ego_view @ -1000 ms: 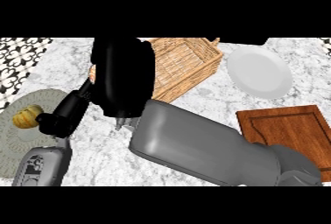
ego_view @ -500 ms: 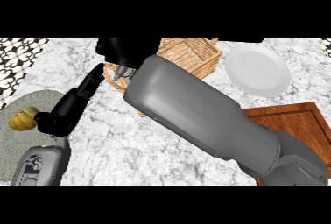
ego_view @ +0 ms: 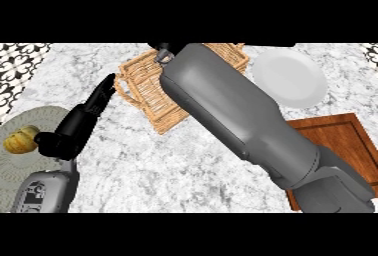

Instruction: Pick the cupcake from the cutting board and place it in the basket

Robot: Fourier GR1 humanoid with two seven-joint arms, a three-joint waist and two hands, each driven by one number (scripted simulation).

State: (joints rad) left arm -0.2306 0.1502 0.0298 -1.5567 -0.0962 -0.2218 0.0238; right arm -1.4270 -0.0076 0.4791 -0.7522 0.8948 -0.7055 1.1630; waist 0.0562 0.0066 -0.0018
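The woven basket (ego_view: pixel 150 96) stands at the back middle of the marble counter. My right forearm (ego_view: pixel 244 117) runs from the lower right up across the basket, hiding its right half. Only a black scrap of my right hand (ego_view: pixel 165 50) shows at the picture's top edge, above the basket's far side. The cupcake is not visible. The wooden cutting board (ego_view: pixel 337 140) lies at the right, partly under the forearm, with nothing showing on its bare part. My left hand (ego_view: pixel 80 124) rests open at the left, fingers pointing toward the basket's left corner.
A white plate (ego_view: pixel 292 80) sits at the back right, beyond the cutting board. A grey round mat (ego_view: pixel 22 170) at the left edge carries a yellow rounded food item (ego_view: pixel 20 139). A patterned tile floor shows past the counter's left side.
My right arm has swung farther back and up over the basket, and its hand has slid almost out past the top edge. The left hand has stayed still.
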